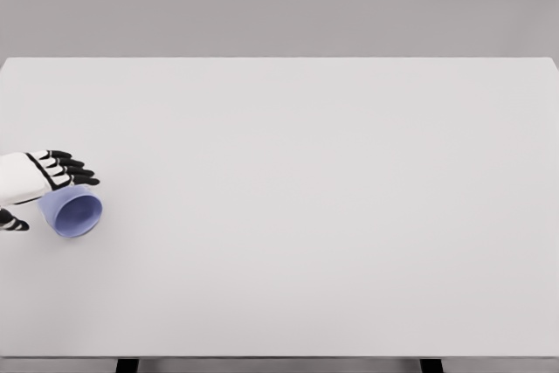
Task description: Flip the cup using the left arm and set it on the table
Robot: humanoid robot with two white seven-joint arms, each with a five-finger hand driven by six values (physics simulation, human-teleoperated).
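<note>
Blue cup [72,212] is gripped by the left hand [39,183], fingers [73,171] curled over it. Cup is held tilted (mouth toward camera) at the white table [306,216] left edge.

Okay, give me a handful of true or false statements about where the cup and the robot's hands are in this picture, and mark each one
1. The blue cup is at the table's left edge. True.
2. The cup stands upright on its base. False: it is tilted, its open mouth facing toward the camera and right.
3. The left hand is at the cup, fingers over its top. True.
4. The right hand is reaching for the cup. False: no right hand is in view.
5. The cup is red. False: it is blue.
</note>
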